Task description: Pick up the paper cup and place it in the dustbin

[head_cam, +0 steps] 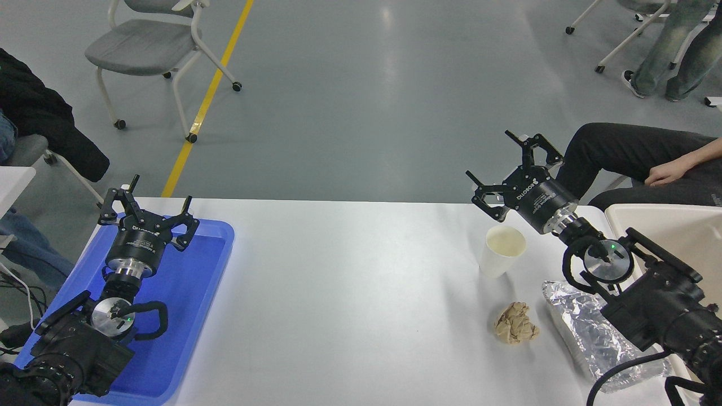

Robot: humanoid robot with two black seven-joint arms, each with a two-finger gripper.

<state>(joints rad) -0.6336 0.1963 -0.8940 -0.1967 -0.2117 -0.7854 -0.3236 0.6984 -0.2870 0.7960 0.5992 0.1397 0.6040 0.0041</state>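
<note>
The paper cup stands upright on the white counter toward its far right side, a small plain white tapered cup with a rolled rim and a cream-coloured inside, its mouth facing up. Just beyond and above it hangs the right gripper, its fingers spread wide and holding nothing, not touching the cup. On the near side of the cup lies one crumpled brown paper ball, close by but apart from it. To the right of the ball sits one crinkled silver foil bag, partly covered by the right arm. Further right, at the counter's edge, is the beige dustbin, only partly in view, with the arm crossing in front of its near side. A seated person's hand rests on a dark trouser leg behind the bin. Across the counter at the far left lies one blue plastic tray, and above it the left gripper is parked, fingers open and empty.
</note>
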